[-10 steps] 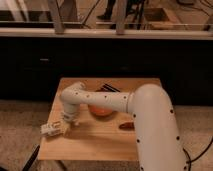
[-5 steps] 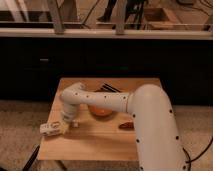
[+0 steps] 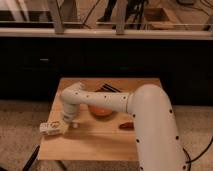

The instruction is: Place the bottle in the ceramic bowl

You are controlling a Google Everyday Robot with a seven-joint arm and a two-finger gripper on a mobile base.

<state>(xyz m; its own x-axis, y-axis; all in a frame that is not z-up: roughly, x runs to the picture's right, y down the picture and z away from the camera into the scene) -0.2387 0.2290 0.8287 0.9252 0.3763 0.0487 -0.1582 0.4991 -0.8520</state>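
Note:
The bottle is small and white with a pale label. It lies on its side at the left edge of the wooden table. My gripper is at the bottle's right end, low over the table and touching or overlapping it. The orange-red ceramic bowl sits at the table's middle, to the right of the gripper. My white arm crosses over the bowl's far side and hides part of it. The bottle is outside the bowl.
A small dark red elongated object lies right of the bowl, beside my arm. A dark flat thing lies at the table's back. A dark counter front runs behind the table, and bare floor lies to the left.
The bottle and the gripper have stayed in place at the table's left edge. The bowl has not moved.

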